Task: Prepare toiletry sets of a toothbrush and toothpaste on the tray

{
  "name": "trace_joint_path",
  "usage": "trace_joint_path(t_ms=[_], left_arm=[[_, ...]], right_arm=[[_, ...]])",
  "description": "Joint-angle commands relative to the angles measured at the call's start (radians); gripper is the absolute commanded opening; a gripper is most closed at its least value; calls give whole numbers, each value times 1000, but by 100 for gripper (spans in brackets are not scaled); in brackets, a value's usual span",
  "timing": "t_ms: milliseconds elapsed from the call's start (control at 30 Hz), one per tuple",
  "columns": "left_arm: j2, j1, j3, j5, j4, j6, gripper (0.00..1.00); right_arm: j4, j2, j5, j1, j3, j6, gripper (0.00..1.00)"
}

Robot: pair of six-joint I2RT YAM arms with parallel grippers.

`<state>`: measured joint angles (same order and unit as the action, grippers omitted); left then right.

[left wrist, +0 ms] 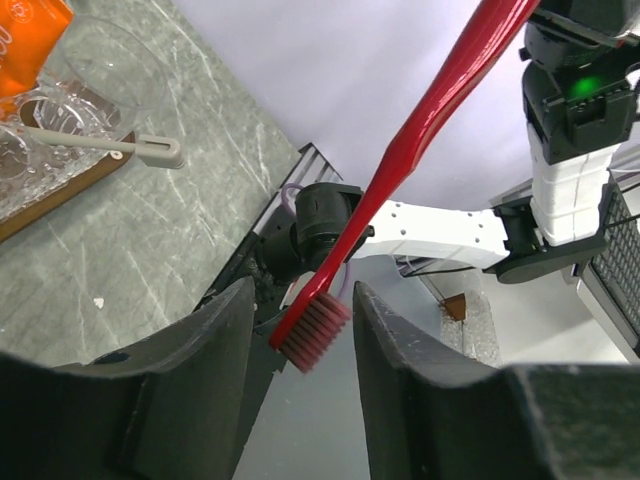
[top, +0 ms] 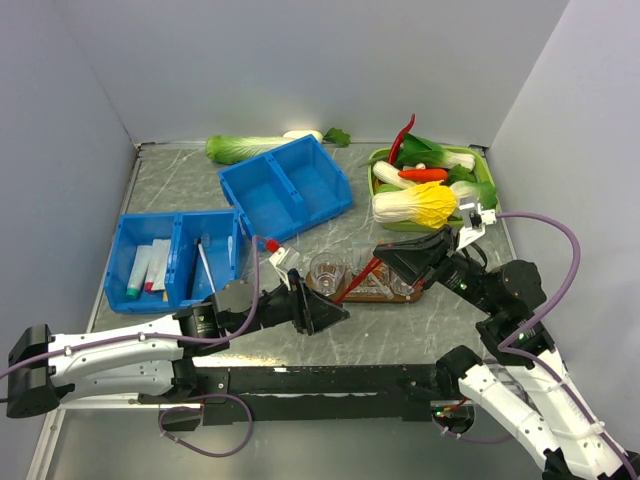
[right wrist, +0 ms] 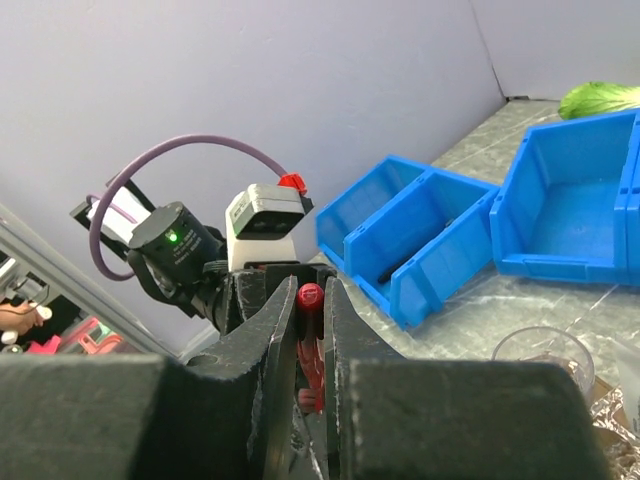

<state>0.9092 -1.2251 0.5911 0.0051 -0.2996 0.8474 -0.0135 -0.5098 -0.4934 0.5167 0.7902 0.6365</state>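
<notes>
My right gripper [top: 383, 262] was clenched on the handle end of the red toothbrush [top: 362, 277]. In the right wrist view the red tip sat pinched tight between its fingers. In the top view the brush slanted from that grip toward 7 o'clock, over the 9 o'clock end of the tray [top: 392, 299]. Its bristle head lay between the fingers of my left gripper [top: 338, 305]. In the left wrist view those jaws stood apart, with a gap on each side of the head, so they were released and grasping nothing. A clear cup [top: 327, 270] stood at the tray's 9 o'clock end, just beside the brush. I could not tell from above whether it rested on the board. Well off toward 9 o'clock, a blue bin [top: 173, 255] held tubes [top: 150, 268] in one compartment and a white brush [top: 204, 265] in the next. The green vegetable tray [top: 378, 160] lay toward 12 o'clock.
</notes>
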Motion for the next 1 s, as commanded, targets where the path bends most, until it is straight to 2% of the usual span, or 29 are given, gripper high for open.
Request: trace_joint_path(t_ms=[0, 33, 133, 167, 333, 600, 667, 700, 767, 800, 833, 867, 967], left_arm=[[14, 4, 10, 42, -70, 13, 49], [23, 4, 16, 59, -69, 9, 47], [45, 4, 33, 59, -67, 4, 31], [46, 4, 30, 56, -68, 7, 23], [43, 4, 18, 42, -78, 4, 3], [71, 3, 39, 35, -64, -10, 1], [79, 4, 50, 23, -46, -5, 1], [82, 4, 55, 13, -30, -1, 1], [92, 4, 78, -2, 31, 12, 1], [94, 6, 87, -2, 54, 15, 1], [97, 6, 105, -4, 75, 22, 1], [100, 4, 114, -14, 132, 30, 1], [99, 9, 150, -47, 250, 67, 1]], right_arm=[[53, 2, -5, -9, -14, 22, 0], [53, -1, -5, -9, -14, 22, 0], [38, 2, 10, -9, -6, 8, 0], [18, 4, 24, -10, -3, 0, 0], [-97, 5, 108, -12, 12, -64, 0], [-158, 7, 174, -10, -3, -115, 0], [-174, 7, 191, -10, -5, -124, 4], [-183, 5, 197, -12, -3, -133, 15], [-212, 2, 222, -11, 6, -146, 28], [-226, 2, 233, -10, 10, -161, 42], [-249, 1, 255, -10, 20, -170, 49], [-261, 4, 268, -10, 23, -179, 63], [-311, 13, 321, -12, 44, -213, 82]])
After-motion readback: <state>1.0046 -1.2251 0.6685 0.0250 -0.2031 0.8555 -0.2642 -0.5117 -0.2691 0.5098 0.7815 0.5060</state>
